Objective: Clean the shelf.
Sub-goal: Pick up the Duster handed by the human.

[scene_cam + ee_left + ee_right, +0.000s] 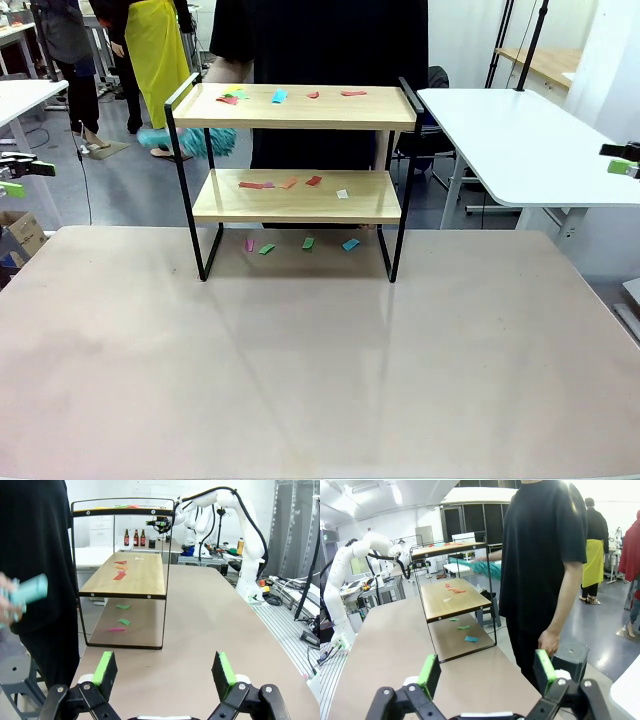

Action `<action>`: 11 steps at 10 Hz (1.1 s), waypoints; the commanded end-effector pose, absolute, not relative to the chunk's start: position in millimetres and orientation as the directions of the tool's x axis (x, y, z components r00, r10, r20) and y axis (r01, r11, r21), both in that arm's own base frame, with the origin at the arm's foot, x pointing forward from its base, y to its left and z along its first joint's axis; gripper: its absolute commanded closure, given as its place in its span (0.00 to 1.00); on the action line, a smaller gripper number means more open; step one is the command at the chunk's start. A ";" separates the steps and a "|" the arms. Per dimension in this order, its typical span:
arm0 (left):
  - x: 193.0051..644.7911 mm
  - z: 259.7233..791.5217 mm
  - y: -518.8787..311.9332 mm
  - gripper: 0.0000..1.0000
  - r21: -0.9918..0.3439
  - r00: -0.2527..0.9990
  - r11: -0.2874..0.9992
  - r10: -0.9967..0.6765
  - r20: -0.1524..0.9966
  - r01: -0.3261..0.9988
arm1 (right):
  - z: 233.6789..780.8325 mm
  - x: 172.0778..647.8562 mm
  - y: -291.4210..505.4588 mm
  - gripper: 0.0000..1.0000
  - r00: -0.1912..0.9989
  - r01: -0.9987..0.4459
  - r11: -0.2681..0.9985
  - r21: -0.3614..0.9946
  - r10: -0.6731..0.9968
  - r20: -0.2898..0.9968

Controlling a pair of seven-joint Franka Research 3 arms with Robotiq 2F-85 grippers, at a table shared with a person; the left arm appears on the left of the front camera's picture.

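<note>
The shelf (300,207) stands on the far half of the table (300,380), just before the person, with paper scraps (279,96) on both boards and beneath. It looks stiff but light and easily tipped, best steadied by a black upright or side rail. The left gripper (163,669) and right gripper (487,666) both gape empty, well apart from it

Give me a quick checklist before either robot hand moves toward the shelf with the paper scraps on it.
1. Left hand open and empty: ok.
2. Right hand open and empty: ok.
3. Shelf standing upright on the table: ok.
4. Shelf free of paper scraps: not ok, they lie on both tiers and on the table underneath.
5. Person clear of the shelf: not ok, standing close behind it holding a teal duster.
</note>
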State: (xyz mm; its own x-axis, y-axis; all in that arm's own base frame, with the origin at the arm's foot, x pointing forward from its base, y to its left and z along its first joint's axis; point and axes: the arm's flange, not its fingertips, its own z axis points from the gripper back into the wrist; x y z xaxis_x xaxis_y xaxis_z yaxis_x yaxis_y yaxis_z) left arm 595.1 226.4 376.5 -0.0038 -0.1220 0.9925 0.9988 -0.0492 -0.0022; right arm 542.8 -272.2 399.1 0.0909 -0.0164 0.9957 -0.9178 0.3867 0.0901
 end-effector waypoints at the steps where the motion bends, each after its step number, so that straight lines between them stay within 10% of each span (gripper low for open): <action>1: 595.4 378.9 226.2 0.00 0.002 -0.008 -0.050 -0.124 0.992 0.999 | 401.2 542.9 -272.1 0.00 0.086 -0.918 0.387 0.086 -0.016 0.996; 11: 595.4 378.9 226.2 0.00 0.002 -0.008 -0.050 -0.124 0.992 0.999 | 401.2 542.9 -272.1 0.00 0.086 -0.918 0.387 0.086 -0.016 0.996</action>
